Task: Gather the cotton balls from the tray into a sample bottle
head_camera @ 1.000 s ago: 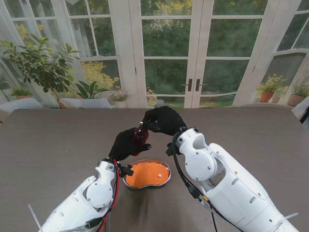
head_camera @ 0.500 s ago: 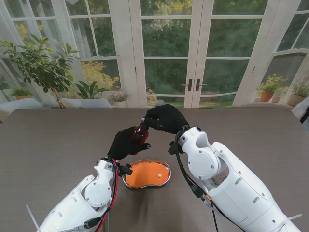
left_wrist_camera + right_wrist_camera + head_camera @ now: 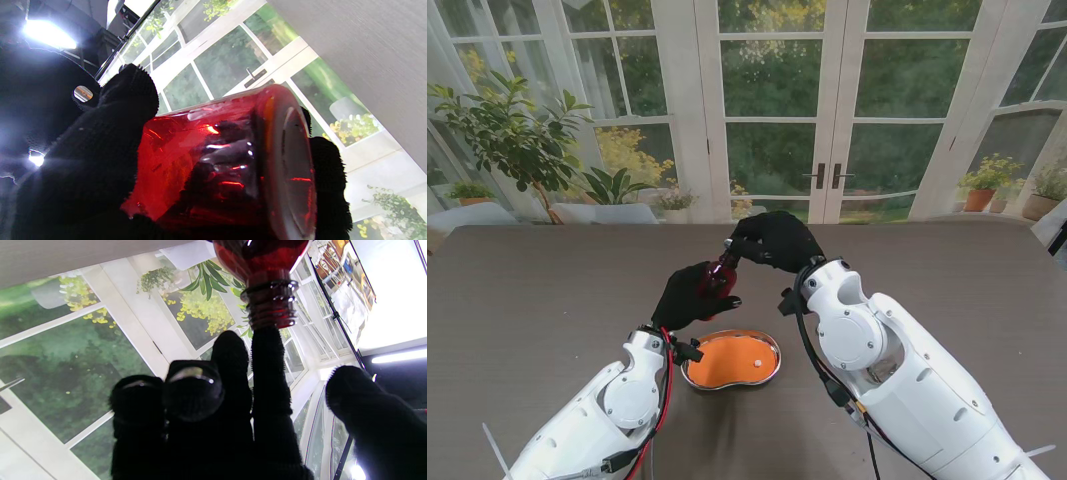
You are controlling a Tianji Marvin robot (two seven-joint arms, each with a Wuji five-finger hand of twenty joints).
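Your left hand (image 3: 689,296) grips the red sample bottle (image 3: 718,274) above the table, just beyond the tray's (image 3: 772,365) far rim, while the right hand (image 3: 775,242), w/ 1 fingertip (image 3: 267,340) at the neck, holds nothing I can see; 1 cotton ball (image 3: 758,362) remains, so next probably pinch it & feed it in.

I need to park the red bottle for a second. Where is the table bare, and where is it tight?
Bare brown tabletop lies left of the left hand, and more lies right of the right arm. Tight spot: the centre, where both hands meet at the red sample bottle, just beyond the orange kidney-shaped tray.
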